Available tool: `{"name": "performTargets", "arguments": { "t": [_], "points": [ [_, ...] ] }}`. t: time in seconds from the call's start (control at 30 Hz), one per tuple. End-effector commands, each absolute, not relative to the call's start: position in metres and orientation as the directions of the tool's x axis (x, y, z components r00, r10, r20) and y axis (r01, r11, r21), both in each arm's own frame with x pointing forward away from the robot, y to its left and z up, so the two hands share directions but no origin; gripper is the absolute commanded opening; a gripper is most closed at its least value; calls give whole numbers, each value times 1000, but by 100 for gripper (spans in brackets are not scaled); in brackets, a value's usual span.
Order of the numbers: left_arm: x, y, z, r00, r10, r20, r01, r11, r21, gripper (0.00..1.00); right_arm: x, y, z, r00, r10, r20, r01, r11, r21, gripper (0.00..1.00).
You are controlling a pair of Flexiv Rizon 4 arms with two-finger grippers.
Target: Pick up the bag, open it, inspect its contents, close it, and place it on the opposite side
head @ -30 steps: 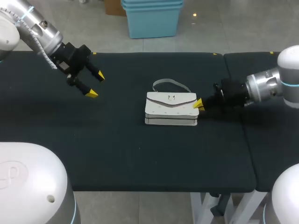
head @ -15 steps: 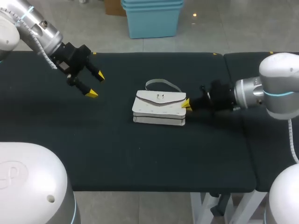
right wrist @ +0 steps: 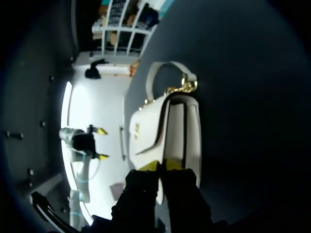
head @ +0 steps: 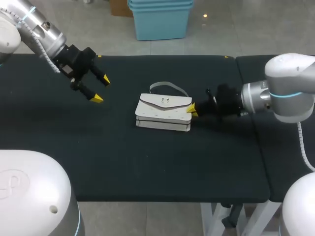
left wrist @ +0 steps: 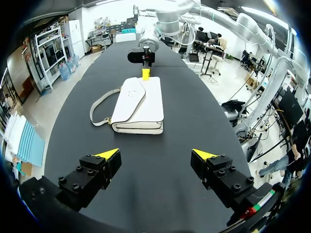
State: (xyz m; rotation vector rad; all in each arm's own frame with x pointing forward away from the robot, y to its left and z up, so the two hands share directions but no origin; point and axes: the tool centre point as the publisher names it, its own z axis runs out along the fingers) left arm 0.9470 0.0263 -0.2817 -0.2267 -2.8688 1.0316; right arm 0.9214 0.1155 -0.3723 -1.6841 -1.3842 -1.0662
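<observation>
A white handbag [head: 163,112] with a flap and a thin handle lies flat near the middle of the black table [head: 147,167]. My right gripper [head: 191,110] is shut, its yellow tips pinching the edge of the bag's right end. In the right wrist view the bag [right wrist: 165,131] lies just ahead of the closed gripper [right wrist: 161,166], its side edge between the fingers. My left gripper [head: 101,90] hangs open above the table's left part, well apart from the bag. From the left wrist the bag [left wrist: 140,102] lies ahead of the open gripper [left wrist: 155,155], with the right gripper [left wrist: 145,73] behind it.
A second black table top [head: 280,147] adjoins at the right, under my right arm. The bag's handle [head: 162,87] lies on the cloth towards the far edge.
My right gripper has slid leftwards, moving the bag, held by its right edge, along the table towards the left. The left arm has not moved.
</observation>
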Motion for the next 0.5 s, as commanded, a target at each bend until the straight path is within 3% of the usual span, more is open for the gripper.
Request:
{"name": "performTargets", "arguments": {
  "t": [0.03,0.27,0.5],
  "points": [
    [947,26,-282,-985,168,29,111,761,-639,100,927,112,-371,98,405,909,987,-157,-37,100],
    [947,26,-282,-985,168,29,111,761,-639,100,925,87,-353,69,461,885,991,-133,-8,100],
    [947,26,-282,-985,168,29,111,761,-639,100,920,61,-314,-99,652,752,990,-8,138,100]
  ]
}}
